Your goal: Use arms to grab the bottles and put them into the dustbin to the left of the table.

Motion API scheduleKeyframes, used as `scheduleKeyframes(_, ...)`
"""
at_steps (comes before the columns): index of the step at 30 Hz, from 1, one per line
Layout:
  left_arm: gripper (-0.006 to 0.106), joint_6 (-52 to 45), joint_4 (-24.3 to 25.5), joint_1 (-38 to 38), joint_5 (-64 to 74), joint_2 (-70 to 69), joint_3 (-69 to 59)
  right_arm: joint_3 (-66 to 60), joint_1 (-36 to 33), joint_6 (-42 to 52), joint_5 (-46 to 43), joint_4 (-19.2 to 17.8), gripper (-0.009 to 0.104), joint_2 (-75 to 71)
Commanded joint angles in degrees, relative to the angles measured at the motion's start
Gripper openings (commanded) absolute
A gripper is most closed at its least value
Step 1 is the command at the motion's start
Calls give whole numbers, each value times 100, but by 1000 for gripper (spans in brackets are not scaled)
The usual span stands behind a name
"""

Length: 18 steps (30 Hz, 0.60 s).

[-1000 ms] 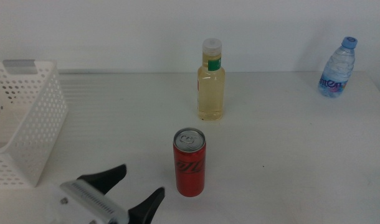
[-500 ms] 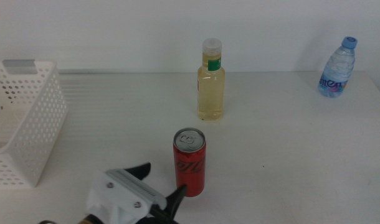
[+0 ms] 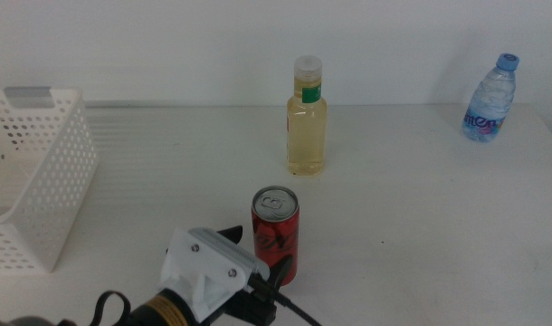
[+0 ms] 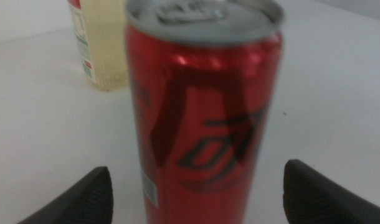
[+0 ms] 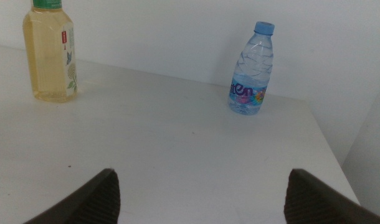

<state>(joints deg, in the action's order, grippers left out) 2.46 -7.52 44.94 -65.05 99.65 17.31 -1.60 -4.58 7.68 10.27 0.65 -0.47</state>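
Cola can (image 3: pixel 276 234), slim glossy red cylinder with silver top, stands upright at table (image 3: pixel 421 208) centre-front. Left gripper (image 3: pixel 255 261) at its 7 o'clock, black jaws spread wide either side, gripping nothing. Right gripper (image 5: pixel 199 205) waits, spread apart.

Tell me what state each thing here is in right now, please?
Red cola can: upright, unopened, between the left end effector's open jaws.
Yellow-liquid bottle: upright, capped, nearly full.
Water bottle: upright, blue cap on.
Dustbin: open-topped, nothing visible inside.
Left end effector: open around the can.
Right end effector: open, holding nothing.
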Motion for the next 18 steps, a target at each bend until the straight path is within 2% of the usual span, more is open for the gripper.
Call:
scheduleKeyframes(1, 90, 180, 351, -201, -956, -137, 193, 45, 22, 60, -435, -33, 79, -165)
scheduleKeyframes(6, 90, 315, 881, -566, -803, -137, 398, 45, 22, 60, -435, -33, 79, -165)
scheduleKeyframes(12, 90, 341, 1050, -646, -190, -73, 886, 45, 22, 60, -435, -33, 79, -165)
scheduleKeyframes(18, 90, 562, 1238, -646, -276, 396, 1310, 45, 22, 60, -435, -33, 79, -165)
